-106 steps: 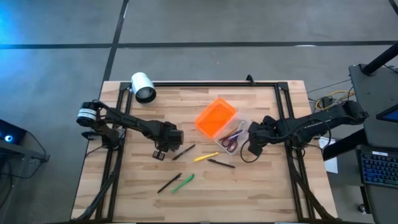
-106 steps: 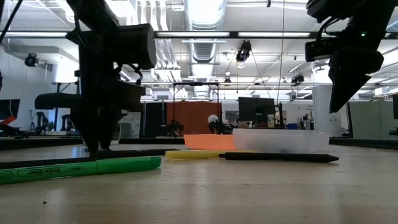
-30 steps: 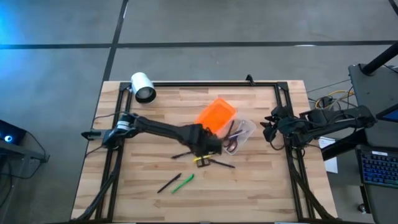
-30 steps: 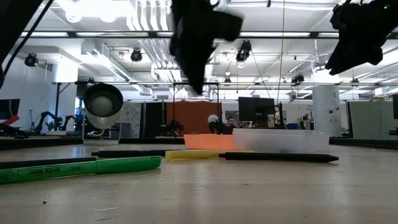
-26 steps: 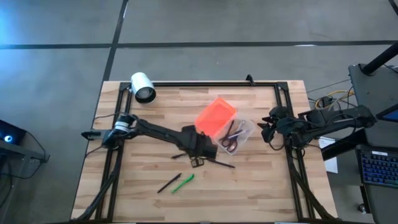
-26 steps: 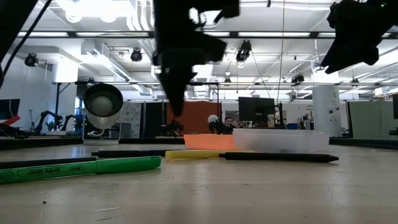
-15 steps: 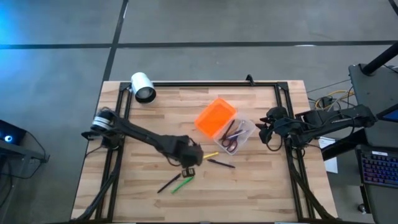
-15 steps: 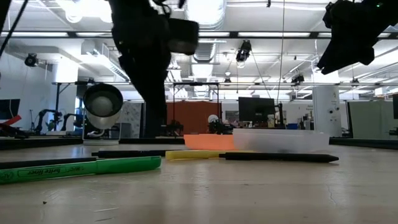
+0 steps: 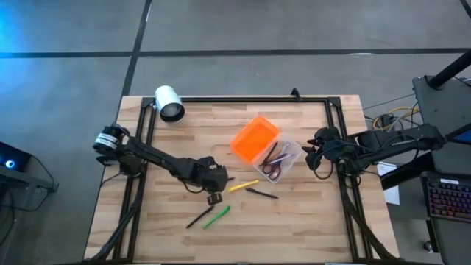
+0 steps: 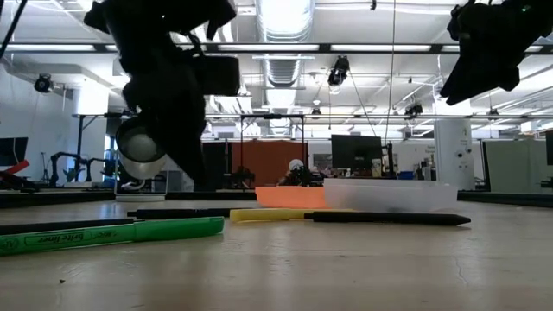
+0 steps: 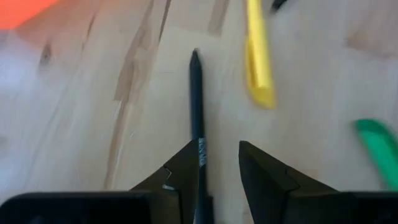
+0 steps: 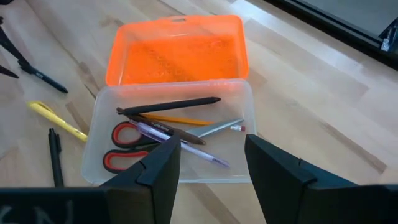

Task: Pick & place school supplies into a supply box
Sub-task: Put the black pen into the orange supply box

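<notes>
Left wrist view alone: black pen [image 11: 198, 118] between open tool [image 11: 214, 167] fingers.

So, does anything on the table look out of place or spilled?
Nothing looks damaged or spilled. The supply box lies open, its orange lid folded back, and a few pens are loose on the table, the yellow one among them.

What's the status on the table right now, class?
Left gripper open, low over a black pen. Right gripper open, waiting above the box. Scissors already inside. Yellow pen close by, not blocking.
</notes>
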Available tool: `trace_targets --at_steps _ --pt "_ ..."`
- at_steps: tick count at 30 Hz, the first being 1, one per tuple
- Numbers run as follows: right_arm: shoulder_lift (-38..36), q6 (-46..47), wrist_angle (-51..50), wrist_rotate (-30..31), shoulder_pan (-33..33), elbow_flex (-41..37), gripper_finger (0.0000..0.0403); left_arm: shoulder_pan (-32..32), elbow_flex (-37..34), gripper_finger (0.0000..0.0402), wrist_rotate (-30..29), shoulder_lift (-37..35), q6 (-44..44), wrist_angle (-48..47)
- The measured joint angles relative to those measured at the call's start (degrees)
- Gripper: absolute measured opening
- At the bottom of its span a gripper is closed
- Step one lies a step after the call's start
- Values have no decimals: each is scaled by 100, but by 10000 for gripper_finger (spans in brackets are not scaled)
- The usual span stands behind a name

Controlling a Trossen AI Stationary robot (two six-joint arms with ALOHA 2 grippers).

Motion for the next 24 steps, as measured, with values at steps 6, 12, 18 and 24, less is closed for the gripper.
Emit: trace_targets --at_steps 6,12,18,24 --pt "9 10 -7 1 0 0 171 47 -24 97 -131 210 144 13" --pt "9 16 -7 12 -3 0 171 114 -103 97 -124 512 -17 29" --pt "9 34 -6 17 -3 0 171 154 -72 90 115 645 -116 12" --pt "9 31 -7 33 -3 0 171 287 -67 30 202 656 -335 8"
